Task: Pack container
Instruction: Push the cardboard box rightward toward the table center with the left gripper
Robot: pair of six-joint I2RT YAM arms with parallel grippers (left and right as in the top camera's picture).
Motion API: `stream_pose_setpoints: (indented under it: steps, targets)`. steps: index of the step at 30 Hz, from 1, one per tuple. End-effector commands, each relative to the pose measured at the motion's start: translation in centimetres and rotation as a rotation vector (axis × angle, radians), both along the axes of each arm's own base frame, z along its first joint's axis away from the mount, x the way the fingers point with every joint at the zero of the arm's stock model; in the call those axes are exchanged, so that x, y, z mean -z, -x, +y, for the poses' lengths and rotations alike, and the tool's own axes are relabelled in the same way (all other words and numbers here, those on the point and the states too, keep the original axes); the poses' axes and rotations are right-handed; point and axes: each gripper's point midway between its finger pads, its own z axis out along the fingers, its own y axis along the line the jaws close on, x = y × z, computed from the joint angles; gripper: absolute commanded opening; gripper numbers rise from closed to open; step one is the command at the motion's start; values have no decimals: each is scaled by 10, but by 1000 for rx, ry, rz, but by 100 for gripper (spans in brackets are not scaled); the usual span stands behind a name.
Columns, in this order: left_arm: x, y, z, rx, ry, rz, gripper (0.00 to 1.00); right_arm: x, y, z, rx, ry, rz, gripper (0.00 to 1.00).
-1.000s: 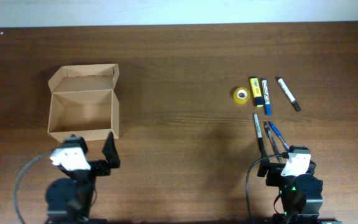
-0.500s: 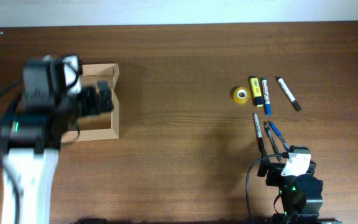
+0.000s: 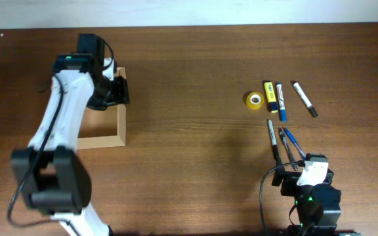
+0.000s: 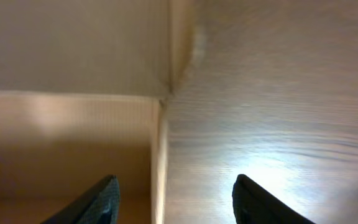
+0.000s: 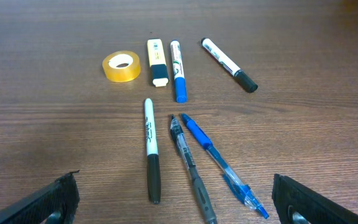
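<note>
Left arm now out at the box; packing not begun.
Box (image 3: 100, 124) unmoved at the table's (image 3: 195, 78) left side. Left gripper (image 4: 176, 193) has swung from its parked spot to the box's right rear corner, fingers apart astride the wall. Right gripper (image 5: 176, 202) unchanged, fingers apart, just short of the pens (image 5: 194, 168); nothing loaded yet.

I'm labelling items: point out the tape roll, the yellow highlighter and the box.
tape roll (image 5: 122, 75), right wrist view, outer side band.
yellow highlighter (image 5: 156, 59), right wrist view, mid-barrel.
box (image 3: 100, 140), overhead view, near wall rim.
</note>
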Motion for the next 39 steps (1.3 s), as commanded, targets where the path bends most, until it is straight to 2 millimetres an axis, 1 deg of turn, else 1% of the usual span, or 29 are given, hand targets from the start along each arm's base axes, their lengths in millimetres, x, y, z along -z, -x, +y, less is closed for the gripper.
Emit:
stream_pose_setpoints:
  steps: [1, 3, 4, 6, 7, 8, 11, 13, 15, 17, 18, 19, 22, 23, 25, 28, 30, 33, 35, 38, 39]
  targets:
    - [33, -5, 5, 0, -27, 68, 58, 2, 0, -2, 7, 5, 3, 99]
    - [46, -5, 5, 1, -28, 94, 50, 2, 0, -2, 7, 5, 3, 99]
    - [54, -6, 5, 1, -28, 107, 36, 2, 0, -2, 7, 5, 3, 99]
    - [61, -7, 5, 0, -28, 116, 20, 2, 0, -2, 7, 5, 3, 99]
    - [62, -8, 5, 0, -27, 115, 10, 2, 0, -2, 7, 5, 3, 99]
    - [63, -9, 5, 0, -28, 113, 2, 2, 0, -2, 7, 5, 3, 99]
    - [64, -11, 2, -18, -24, 109, 2, 2, 0, -2, 7, 5, 3, 99]
    - [62, -11, -7, -21, -22, 107, 2, 2, 0, -2, 7, 5, 3, 99]
    - [55, -11, -20, -22, -21, 110, 2, 2, 0, -2, 7, 5, 3, 99]
    - [43, -11, -37, -40, -15, 112, 2, 2, 0, -2, 7, 5, 3, 99]
    - [31, -13, -51, -43, -11, 104, 2, 2, 0, -2, 7, 5, 3, 99]
    - [10, -17, -75, -41, -8, 75, 2, 2, 0, -2, 7, 5, 3, 99]
    - [-22, -23, -108, -33, -53, -7, 2, 2, 0, -2, 7, 5, 3, 99]
    - [-34, -23, -123, -19, -61, -40, 2, 2, 0, -2, 7, 5, 3, 99]
    - [-54, -23, -151, 11, -67, -104, 2, 2, 0, -2, 7, 5, 2, 99]
    - [-71, -13, -193, 34, -47, -161, 2, 2, 0, -2, 7, 5, 3, 99]
    - [-72, -5, -208, 30, -41, -167, 2, 2, 0, -2, 7, 5, 3, 99]
    - [-63, 4, -227, 27, -57, -158, 2, 2, 0, -2, 7, 5, 3, 99]
    - [-51, 7, -236, 20, -60, -140, 2, 2, 0, -2, 7, 5, 2, 99]
    - [-29, 4, -250, 28, -69, -125, 1, 2, 0, -2, 7, 5, 3, 99]
    - [-17, 2, -254, 33, -74, -117, 1, 2, 0, -2, 7, 5, 3, 99]
